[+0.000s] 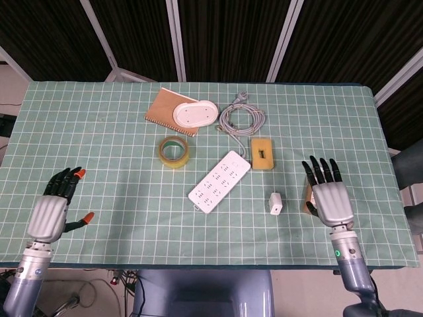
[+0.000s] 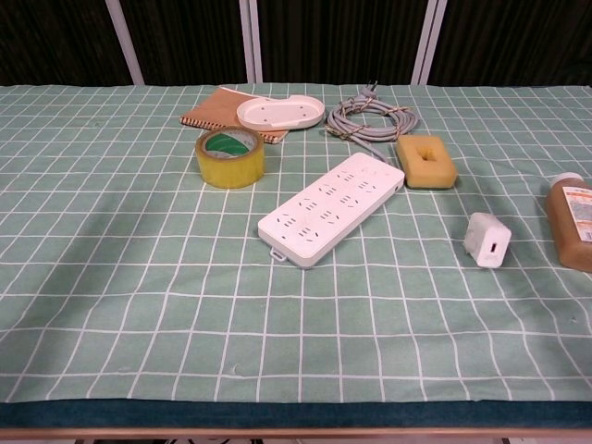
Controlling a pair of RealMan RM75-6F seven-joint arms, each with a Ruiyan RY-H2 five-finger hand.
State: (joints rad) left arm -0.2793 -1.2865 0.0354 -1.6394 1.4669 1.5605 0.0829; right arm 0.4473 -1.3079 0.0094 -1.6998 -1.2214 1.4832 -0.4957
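Green checked cloth [image 1: 119, 152] covers the table before dark curtains [image 1: 225, 33]; both hands [image 1: 49, 211] [image 1: 332, 198] hover spread, empty.

1. Label on the brown bottle [image 2: 573, 225] at the right edge of the chest view: red and dark print, too small to read.
2. Green print inside the tape roll [image 2: 229, 155]: unreadable.
3. Nothing else lettered; no brand or number legible anywhere.

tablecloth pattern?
Green tablecloth with a white grid of lines, dark blue edge at the front. Clearest in the chest view.
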